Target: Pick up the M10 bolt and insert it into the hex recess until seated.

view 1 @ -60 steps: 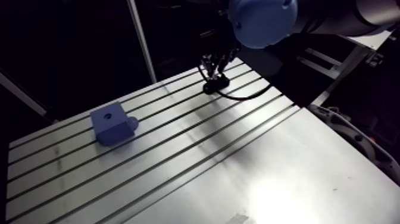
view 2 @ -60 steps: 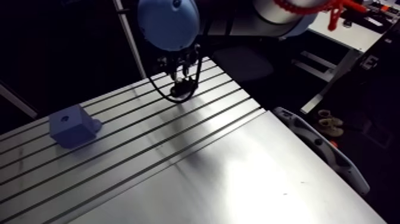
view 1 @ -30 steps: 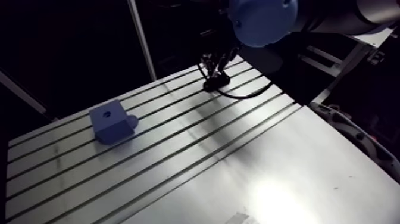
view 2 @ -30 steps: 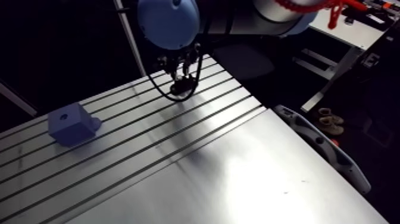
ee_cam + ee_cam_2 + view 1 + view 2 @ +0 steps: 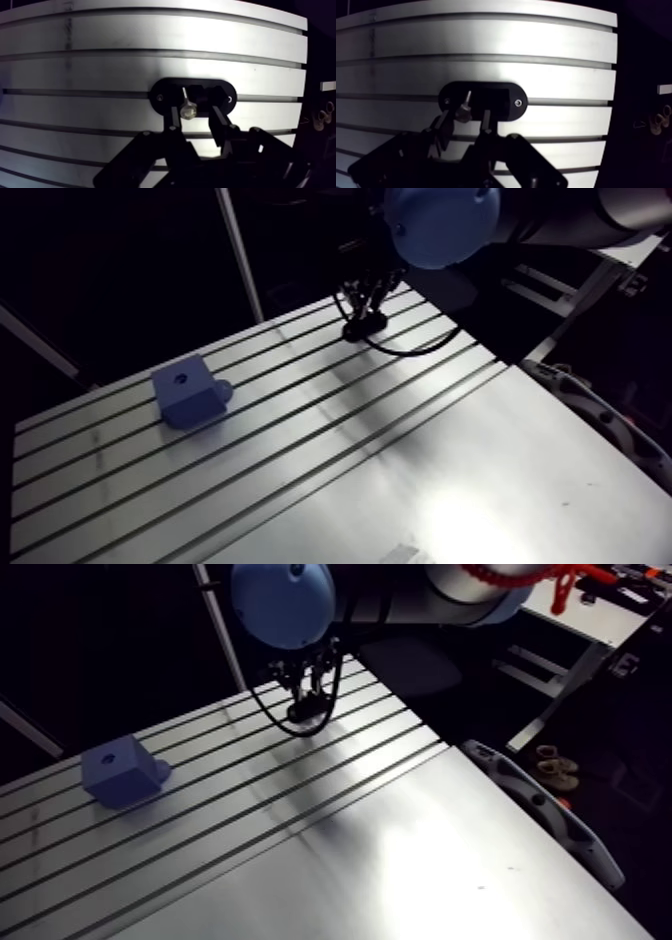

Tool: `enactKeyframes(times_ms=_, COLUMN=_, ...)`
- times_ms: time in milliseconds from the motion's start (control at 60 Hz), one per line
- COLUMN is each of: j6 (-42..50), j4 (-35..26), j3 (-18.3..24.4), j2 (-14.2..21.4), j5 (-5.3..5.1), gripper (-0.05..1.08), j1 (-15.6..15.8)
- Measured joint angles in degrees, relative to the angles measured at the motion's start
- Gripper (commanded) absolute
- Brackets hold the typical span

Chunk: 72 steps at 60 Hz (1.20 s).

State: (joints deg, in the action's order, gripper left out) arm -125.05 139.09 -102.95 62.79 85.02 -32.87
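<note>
Slotted aluminium table (image 5: 480, 488), glare on the near part, dark room beyond. Toward the far side, in the wrist view, the M10 bolt (image 5: 188, 109): head up toward the camera, shank slanting down into a black oval holder (image 5: 162, 91) that lies across one of the slots. Leans rather than stands straight. Sits between the fingers (image 5: 174, 117) of the gripper (image 5: 195, 108), its head just beside one finger, with a clear gap to the other. Fingers apart, straddling the bolt, not clamped on it. Fingertips low over the holder plate.

Well apart from all this, in the arm view, a blue block (image 5: 187, 392) on the table, with a small dark recess (image 5: 181, 378) in its top face; shape of the recess too small to tell.

Against the earlier pictures, little different: gripper at the same holder as before, block in the same place on the slots, only a slight shift of the whole arm view.
</note>
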Motion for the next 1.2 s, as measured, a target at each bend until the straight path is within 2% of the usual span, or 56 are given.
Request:
enactKeyframes(times_ms=367, j6=0.19, j4=0.01, j3=0.05, j2=0.05, j5=-0.31, gripper=0.57, j1=0.37)
enactKeyframes(times_ms=1200, j6=0.41, j4=-0.06, j3=0.32, j2=-0.35, j5=-0.14, gripper=0.63, j1=0.43)
